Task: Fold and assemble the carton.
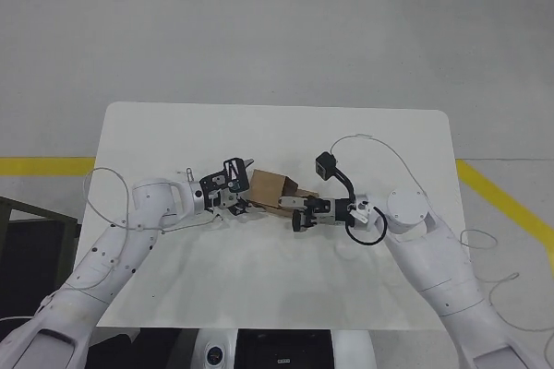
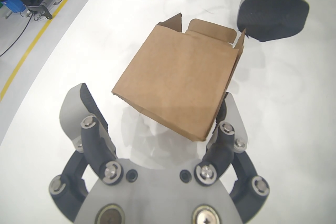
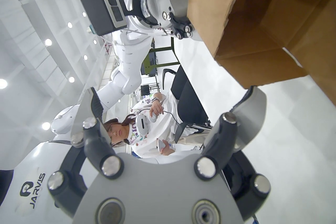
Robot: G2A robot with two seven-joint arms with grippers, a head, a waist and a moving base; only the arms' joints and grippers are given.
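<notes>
Risks skewing carton on any nudge: left gripper & right gripper jaws both spread wide, nothing clamped.

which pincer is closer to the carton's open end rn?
Right. The right pincer sits just off the open, flapped end of the carton; the left pincer straddles its opposite end.

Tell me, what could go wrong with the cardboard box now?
Neither the left gripper nor the right gripper is clamped on the carton, which lies between them, so it may slip or tip. Its end flaps stand open beside the right gripper; a push there might crumple one.
</notes>
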